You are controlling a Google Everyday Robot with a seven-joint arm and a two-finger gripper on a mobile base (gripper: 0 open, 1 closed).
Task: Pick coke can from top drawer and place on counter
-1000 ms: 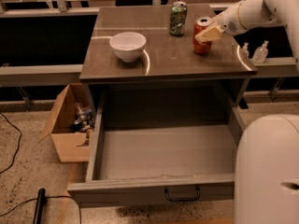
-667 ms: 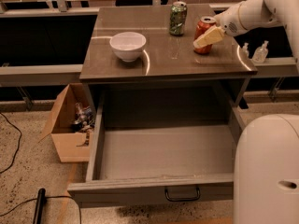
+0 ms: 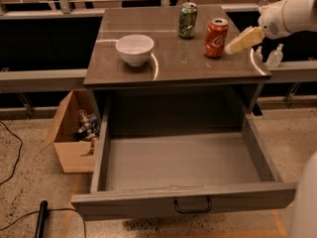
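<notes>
The coke can (image 3: pixel 216 37) stands upright on the counter (image 3: pixel 173 63), near its right front part. My gripper (image 3: pixel 241 40) hangs just right of the can, apart from it, open and holding nothing. Its cream fingers (image 3: pixel 246 37) point down-left toward the can. The top drawer (image 3: pixel 183 202) is pulled fully out below the counter, and its grey inside holds nothing.
A green patterned can (image 3: pixel 187 20) stands behind and left of the coke can. A white bowl (image 3: pixel 134 48) sits on the counter's left part. A brown cardboard box (image 3: pixel 69 143) stands on the floor at the left. Small bottles (image 3: pixel 275 56) stand beyond the counter's right edge.
My gripper has let go of the coke can and drawn back to the right. The can stays standing on the counter.
</notes>
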